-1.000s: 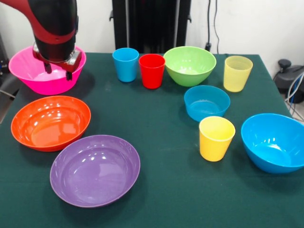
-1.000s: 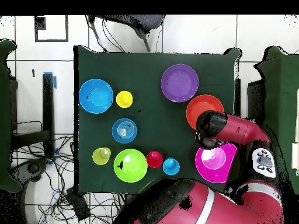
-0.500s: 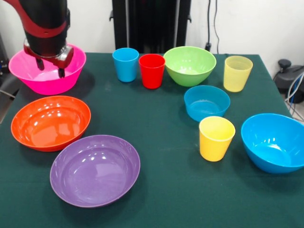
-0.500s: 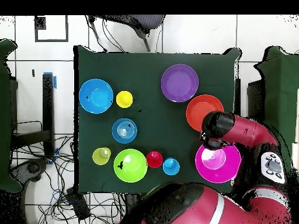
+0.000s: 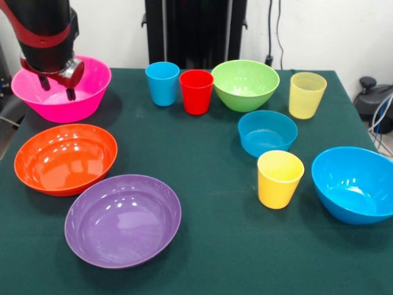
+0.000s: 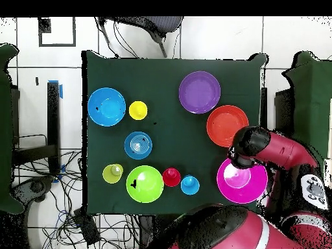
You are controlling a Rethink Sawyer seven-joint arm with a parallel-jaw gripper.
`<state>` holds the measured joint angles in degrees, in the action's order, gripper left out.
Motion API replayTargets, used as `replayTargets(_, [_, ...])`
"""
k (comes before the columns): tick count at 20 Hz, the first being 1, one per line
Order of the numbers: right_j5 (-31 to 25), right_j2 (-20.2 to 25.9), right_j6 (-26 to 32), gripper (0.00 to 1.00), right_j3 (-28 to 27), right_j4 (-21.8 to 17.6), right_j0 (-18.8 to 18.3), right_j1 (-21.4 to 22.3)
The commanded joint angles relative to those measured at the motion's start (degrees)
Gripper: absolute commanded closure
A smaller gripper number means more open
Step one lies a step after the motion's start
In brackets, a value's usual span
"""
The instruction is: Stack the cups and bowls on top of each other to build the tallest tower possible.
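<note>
My gripper [image 5: 57,88] is open and empty, just above the inside of the big pink bowl [image 5: 92,80], which stands upright at the table's far left. In the overhead view the gripper [image 6: 237,159] hangs over that bowl's [image 6: 249,188] edge. The orange bowl [image 5: 64,158] and purple bowl [image 5: 123,219] lie in front of it. The blue cup [image 5: 163,83], red cup [image 5: 196,91], green bowl [image 5: 245,84], pale yellow cup [image 5: 307,94], small blue bowl [image 5: 267,132], yellow cup [image 5: 280,178] and medium blue bowl [image 5: 353,183] stand apart. Nothing is stacked.
The green table [image 5: 209,160] carries all pieces, each upright and separate. The robot's black pedestal [image 5: 195,31] stands behind the far edge. Cables [image 6: 78,224] lie on the floor beside the table.
My gripper has moved left in the front view and risen slightly over the pink bowl. No bowl or cup has moved.
</note>
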<state>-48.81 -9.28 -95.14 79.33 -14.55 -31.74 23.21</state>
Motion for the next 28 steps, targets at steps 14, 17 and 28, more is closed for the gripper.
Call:
replayTargets(14, [9.1,14.3,2.4,0.0,4.4,1.4,-4.2,-2.4])
replayTargets(17, [11.7,16.3,2.7,0.0,6.2,1.3,-5.6,-2.0])
replayTargets(28, [7.8,17.1,2.0,0.0,5.4,-0.5,-5.5,-3.5])
